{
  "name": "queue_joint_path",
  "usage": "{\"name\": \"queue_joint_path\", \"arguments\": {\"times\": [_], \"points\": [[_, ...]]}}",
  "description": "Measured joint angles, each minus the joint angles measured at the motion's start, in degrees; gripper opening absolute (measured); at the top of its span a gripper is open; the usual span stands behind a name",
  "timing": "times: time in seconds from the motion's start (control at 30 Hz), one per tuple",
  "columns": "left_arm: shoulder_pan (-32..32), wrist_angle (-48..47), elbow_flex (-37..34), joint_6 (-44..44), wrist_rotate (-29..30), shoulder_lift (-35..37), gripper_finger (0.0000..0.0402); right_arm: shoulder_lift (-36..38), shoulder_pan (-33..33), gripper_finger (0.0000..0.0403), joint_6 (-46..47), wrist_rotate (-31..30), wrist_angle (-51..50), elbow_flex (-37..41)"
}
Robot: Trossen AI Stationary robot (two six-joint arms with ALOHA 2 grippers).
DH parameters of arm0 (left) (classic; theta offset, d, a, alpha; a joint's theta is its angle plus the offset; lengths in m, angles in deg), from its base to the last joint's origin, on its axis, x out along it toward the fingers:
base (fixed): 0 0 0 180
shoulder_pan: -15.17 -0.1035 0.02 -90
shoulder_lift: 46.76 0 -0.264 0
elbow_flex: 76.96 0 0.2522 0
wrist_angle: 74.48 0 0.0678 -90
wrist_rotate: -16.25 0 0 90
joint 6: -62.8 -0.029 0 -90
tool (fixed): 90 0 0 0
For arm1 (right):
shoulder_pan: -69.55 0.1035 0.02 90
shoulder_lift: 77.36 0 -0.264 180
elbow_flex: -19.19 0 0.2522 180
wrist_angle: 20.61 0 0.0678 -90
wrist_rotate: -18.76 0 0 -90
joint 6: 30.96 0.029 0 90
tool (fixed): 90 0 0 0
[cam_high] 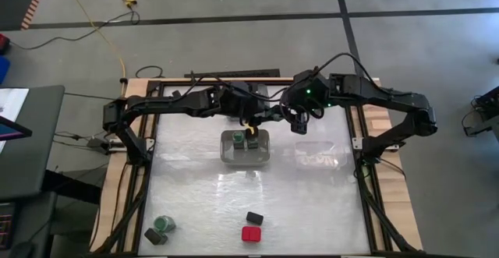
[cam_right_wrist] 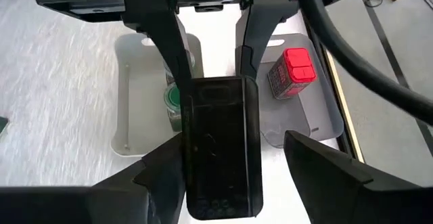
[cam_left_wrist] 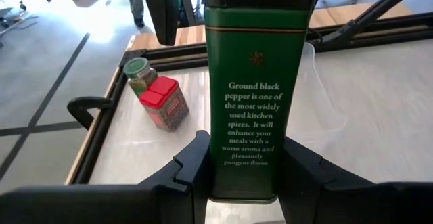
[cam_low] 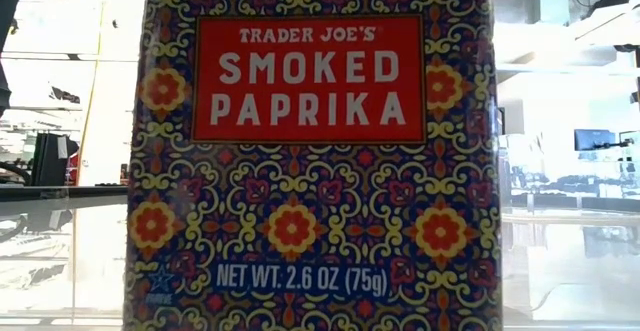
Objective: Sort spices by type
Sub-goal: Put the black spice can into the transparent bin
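Note:
My left gripper (cam_high: 249,129) is shut on a dark green, black-lidded pepper tin (cam_left_wrist: 252,95). It holds the tin above the middle clear bin (cam_high: 267,158), where green-lidded jars (cam_high: 238,139) stand. The tin also shows in the right wrist view (cam_right_wrist: 223,149). My right gripper (cam_high: 300,124) hangs open just right of the tin and slants down toward it; in its wrist view its fingers (cam_right_wrist: 325,176) frame the tin without touching. Near the front edge stand a green-lidded jar (cam_high: 164,224), two dark tins (cam_high: 154,236) (cam_high: 255,217) and a red-topped container (cam_high: 251,233). My left gripper pinches the tin's two narrow sides, low on the tin (cam_left_wrist: 215,176), between its two fingers. The fingers come from the table's left, nearly level and tipped slightly down, and lie across the tin. The tin stands upright in the hold with its labelled face toward the wrist, clear of the bin.
A second clear bin (cam_high: 321,155) sits right of the middle one; a red-topped container (cam_right_wrist: 291,72) lies in a bin. Beyond the held tin a green-lidded jar (cam_left_wrist: 137,72) and a red-topped container (cam_left_wrist: 164,102) stand side by side. A paprika container (cam_low: 310,151) blocks the low view.

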Motion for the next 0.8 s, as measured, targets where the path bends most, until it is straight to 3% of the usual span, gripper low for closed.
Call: {"name": "queue_joint_path", "arguments": {"times": [0.2,0.43,0.8], "points": [[0.0,-0.1,0.0,0.8,0.0,0.0,0.0122,0.0,0.0,0.0239,0.0,0.0,-1.4,0.0],[0.0,1.6,-0.1,2.6,0.0,-0.1,0.0129,0.0,0.0,0.0151,-0.4,0.0,-2.5,-0.1],[0.0,1.6,-0.1,3.6,0.8,-0.1,0.0142,0.0,0.0,0.0157,-0.1,-0.1,-2.7,-0.2]]}}
